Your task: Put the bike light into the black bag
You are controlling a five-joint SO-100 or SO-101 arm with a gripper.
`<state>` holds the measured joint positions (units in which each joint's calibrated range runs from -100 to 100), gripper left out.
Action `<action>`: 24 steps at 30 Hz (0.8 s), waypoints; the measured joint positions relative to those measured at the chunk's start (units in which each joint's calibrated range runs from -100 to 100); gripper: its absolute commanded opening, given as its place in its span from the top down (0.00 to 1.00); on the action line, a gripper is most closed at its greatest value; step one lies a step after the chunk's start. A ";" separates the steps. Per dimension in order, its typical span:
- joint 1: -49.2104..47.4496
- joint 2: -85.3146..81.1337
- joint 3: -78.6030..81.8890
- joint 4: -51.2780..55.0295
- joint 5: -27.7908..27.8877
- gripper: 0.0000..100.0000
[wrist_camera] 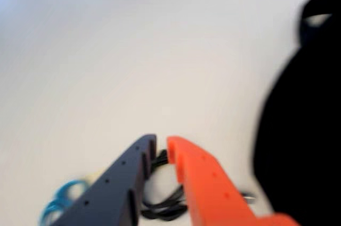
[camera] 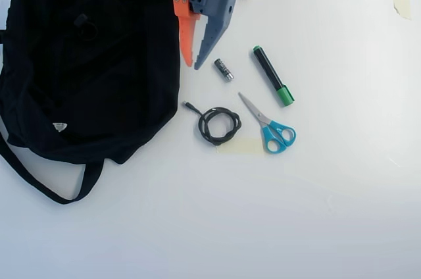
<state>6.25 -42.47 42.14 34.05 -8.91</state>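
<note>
Overhead view: the pincer (camera: 194, 64), nearly closed and empty, hovers above the counter (camera: 329, 213) between the black bag (camera: 85, 62) and a small battery (camera: 223, 69).

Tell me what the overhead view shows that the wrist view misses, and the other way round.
Only the overhead view shows the battery, the green-capped marker and the bag's white label. The wrist view adds nothing new, only a blurred close look at the claw's tips. Both show the claw, its fingers nearly together, the black bag, the coiled cable and the blue-handled scissors. The bike light is visible inside the bag, only in the overhead view.
</note>
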 measured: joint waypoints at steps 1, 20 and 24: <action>-1.18 0.00 0.00 0.00 -0.10 0.98; -16.53 -24.66 43.16 0.00 1.61 0.98; -18.30 -34.45 52.36 0.00 1.76 0.98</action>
<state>-12.05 -76.92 94.50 34.05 -7.16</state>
